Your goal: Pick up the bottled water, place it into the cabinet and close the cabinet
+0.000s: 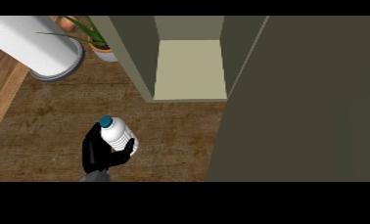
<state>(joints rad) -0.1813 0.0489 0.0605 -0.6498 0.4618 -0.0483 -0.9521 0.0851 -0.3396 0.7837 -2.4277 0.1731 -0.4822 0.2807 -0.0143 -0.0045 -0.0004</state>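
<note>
The bottled water (117, 134) is a white ribbed bottle with a teal cap, standing over the brown counter at the lower left. My left hand (96, 152) is shut on it, its black fingers on the bottle's left side and the thumb curled round the lower right. The cabinet (189, 69) stands open behind and to the right of the bottle, and its pale shelf floor shows. Its olive door (303, 110) is swung out and fills the right side of the view. My right hand is not visible.
A large white cylinder with a grey rim (39, 47) lies at the upper left. A potted green plant (98, 42) stands beside the cabinet's left wall. A lighter wooden strip (11, 86) runs along the counter's left edge.
</note>
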